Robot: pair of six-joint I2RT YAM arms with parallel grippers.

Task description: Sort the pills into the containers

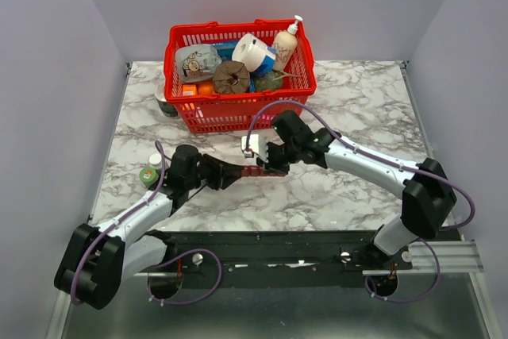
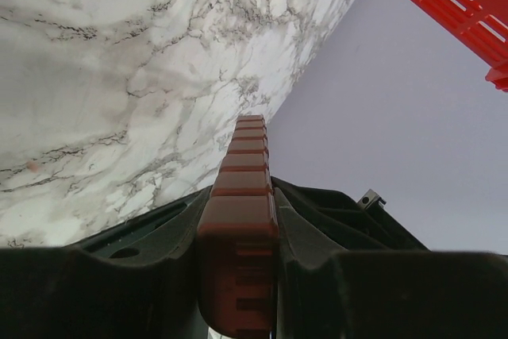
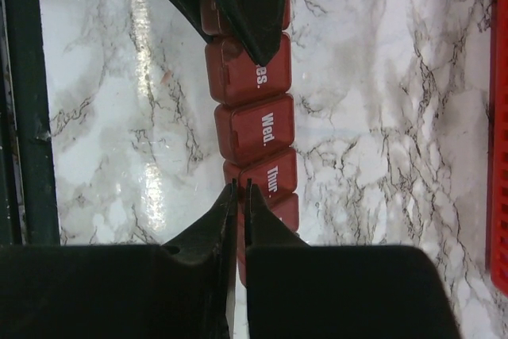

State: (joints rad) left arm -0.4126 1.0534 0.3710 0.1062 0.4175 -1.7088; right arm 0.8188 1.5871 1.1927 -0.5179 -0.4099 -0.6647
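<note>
Left jaws clamped on the pill organizer (image 2: 238, 228) end, right jaws basically closed right at its Thur lid (image 3: 271, 179), can't tell if gripping.

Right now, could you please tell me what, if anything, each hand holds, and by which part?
The left hand clamps the organizer by one end. The right hand, nearly shut, sits at its Thur. lid; a grip there cannot be told.
</note>
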